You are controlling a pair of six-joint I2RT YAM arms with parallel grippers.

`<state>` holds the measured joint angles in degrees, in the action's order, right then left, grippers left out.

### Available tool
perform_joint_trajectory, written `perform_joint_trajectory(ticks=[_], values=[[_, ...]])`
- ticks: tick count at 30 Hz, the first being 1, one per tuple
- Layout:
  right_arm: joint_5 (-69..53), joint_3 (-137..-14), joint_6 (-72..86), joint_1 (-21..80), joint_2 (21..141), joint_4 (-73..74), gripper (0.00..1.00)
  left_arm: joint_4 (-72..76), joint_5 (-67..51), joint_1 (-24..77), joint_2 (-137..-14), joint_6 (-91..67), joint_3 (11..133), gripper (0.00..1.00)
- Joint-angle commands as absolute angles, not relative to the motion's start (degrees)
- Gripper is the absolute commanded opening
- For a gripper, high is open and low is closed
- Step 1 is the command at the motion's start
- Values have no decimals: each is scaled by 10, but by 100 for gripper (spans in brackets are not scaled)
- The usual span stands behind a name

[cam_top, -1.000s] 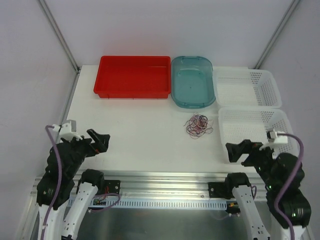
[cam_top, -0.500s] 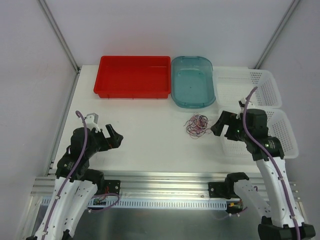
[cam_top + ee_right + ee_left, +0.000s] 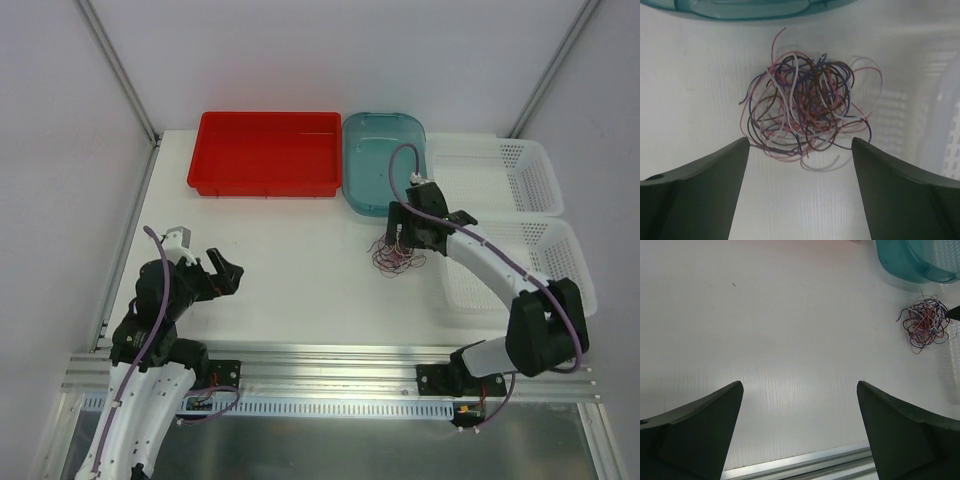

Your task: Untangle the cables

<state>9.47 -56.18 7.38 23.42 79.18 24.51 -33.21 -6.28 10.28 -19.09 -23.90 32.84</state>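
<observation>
The cables [image 3: 398,256] lie as one small tangled ball of thin white, red, dark and purple strands on the white table, just in front of the teal tub. My right gripper [image 3: 403,238] hovers over the tangle's far side, open. In the right wrist view the cables [image 3: 810,107] sit just beyond the right gripper [image 3: 800,142], whose jaws stand wide with nothing between them. My left gripper [image 3: 226,272] is open and empty near the table's front left. From the left wrist view, the left gripper [image 3: 799,385] faces bare table and the cables [image 3: 926,322] lie far off to the right.
A red tray [image 3: 265,152] and a teal tub [image 3: 385,175] stand at the back. Two white baskets [image 3: 490,148] [image 3: 562,250] stand along the right side, the nearer one close to the tangle. A metal rail [image 3: 330,355] runs along the near edge.
The right arm has swung from the near right corner out over the table to the tangle. The left arm came forward a little, then held still, jaws open.
</observation>
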Motion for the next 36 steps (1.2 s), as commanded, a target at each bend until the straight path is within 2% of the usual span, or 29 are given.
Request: perform_joint_trajectory(ticks=[1, 7, 9, 10, 11, 13, 14, 19, 27, 31, 33, 34, 36], values=[[141, -604, 100, 253, 848, 192, 86, -308, -91, 80, -198, -229, 326, 99], [158, -610, 126, 276, 961, 174, 73, -303, -128, 52, -219, -225, 326, 99], [156, -609, 129, 290, 986, 171, 65, -300, -139, 49, -222, -224, 324, 99], [156, -607, 129, 296, 990, 168, 60, -299, -142, 48, -223, -224, 323, 99], [155, -606, 123, 314, 994, 168, 48, -298, -150, 48, -223, -224, 323, 99], [156, -606, 113, 339, 997, 164, 39, -294, -160, 48, -228, -223, 321, 99], [159, -609, 100, 368, 996, 164, 29, -293, -165, 48, -229, -223, 319, 99], [156, -627, 74, 479, 988, 173, 3, -273, -227, 48, -252, -222, 313, 99], [141, -651, 107, 565, 993, 157, 5, -254, -296, 53, -321, -241, 308, 99], [129, -650, 127, 580, 997, 147, 21, -245, -299, 89, -346, -283, 303, 99], [130, -635, 135, 582, 979, 135, 26, -233, -257, 143, -353, -310, 298, 99], [131, -627, 138, 582, 970, 129, 34, -228, -237, 162, -355, -326, 295, 99], [142, -607, 143, 582, 939, 120, 42, -210, -197, 211, -369, -340, 291, 99]])
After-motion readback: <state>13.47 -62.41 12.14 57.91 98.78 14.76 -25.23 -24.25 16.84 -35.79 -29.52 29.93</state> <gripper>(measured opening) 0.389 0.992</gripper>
